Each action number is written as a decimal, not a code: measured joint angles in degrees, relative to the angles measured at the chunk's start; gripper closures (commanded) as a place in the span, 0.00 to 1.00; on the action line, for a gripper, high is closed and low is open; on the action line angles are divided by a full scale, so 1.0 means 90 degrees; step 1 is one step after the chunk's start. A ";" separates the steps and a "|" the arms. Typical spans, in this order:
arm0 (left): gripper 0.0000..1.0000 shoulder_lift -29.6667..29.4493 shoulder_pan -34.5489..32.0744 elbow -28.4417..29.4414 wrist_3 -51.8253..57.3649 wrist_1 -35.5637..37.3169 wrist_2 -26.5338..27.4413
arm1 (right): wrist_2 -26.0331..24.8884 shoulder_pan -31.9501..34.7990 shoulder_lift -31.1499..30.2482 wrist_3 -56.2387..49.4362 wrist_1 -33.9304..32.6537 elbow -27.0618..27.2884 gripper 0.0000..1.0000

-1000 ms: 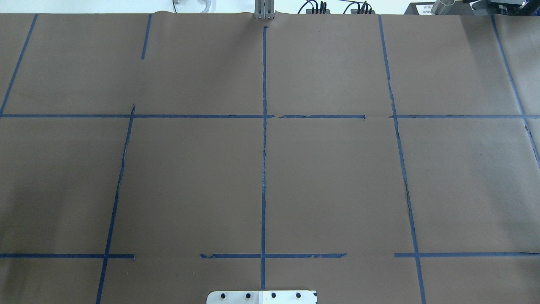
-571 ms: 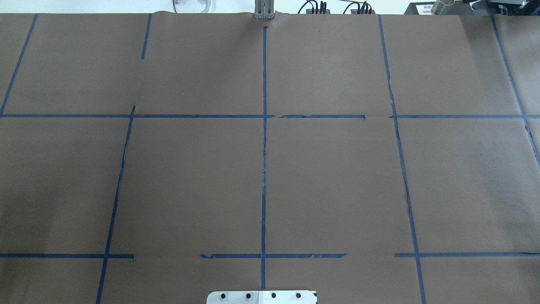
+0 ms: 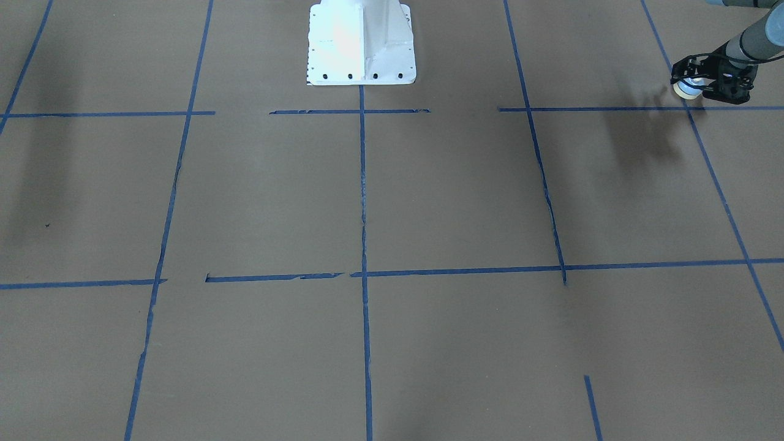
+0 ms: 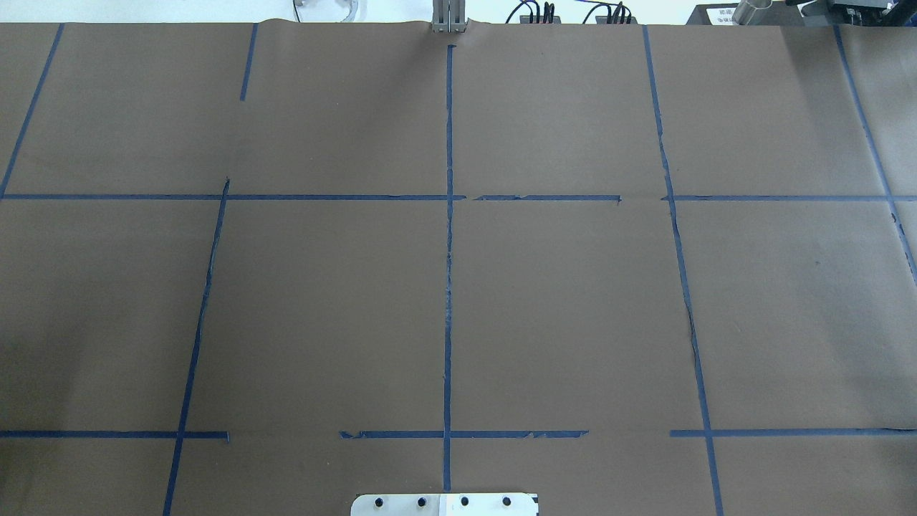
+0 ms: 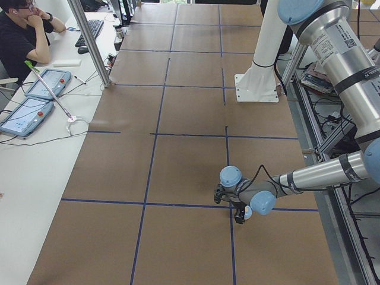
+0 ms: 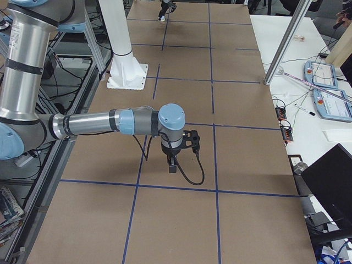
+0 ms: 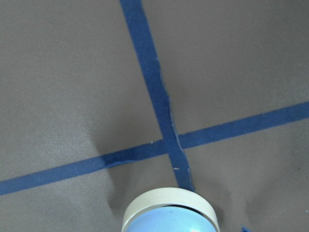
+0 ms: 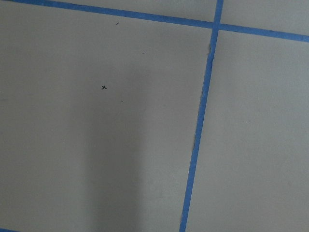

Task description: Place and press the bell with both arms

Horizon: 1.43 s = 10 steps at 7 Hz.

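brown paper (image 4: pixel 573 301) overhead; front view (far corner) shows left fingers (image 3: pixel 681 68) open around bell (image 3: pixel 687 89).

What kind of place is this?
Probably a robot lab: grey robot arms over a table covered in brown paper and blue tape, the left gripper open around a small blue bell, beside a white desk with tablets.

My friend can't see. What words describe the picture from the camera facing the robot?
In the top right corner, the robot's left claw is open around a little blue-and-cream bell on a brown table crossed by blue tape lines. A white pedestal stands at top middle.
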 measured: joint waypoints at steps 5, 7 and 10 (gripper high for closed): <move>0.96 0.0006 0.0002 -0.0222 -0.0005 -0.0111 -0.0010 | 0.0000 0.0000 -0.0001 0.0019 0.0000 0.0009 0.00; 0.96 0.0132 -0.0387 -0.0948 -0.0032 -0.0147 0.0001 | 0.0002 0.0000 -0.0001 0.0034 0.0000 0.0009 0.00; 0.97 -0.0203 -0.1236 -0.1712 -0.0282 -0.0076 -0.0018 | 0.0010 0.0000 -0.0003 0.0039 -0.0009 0.0009 0.00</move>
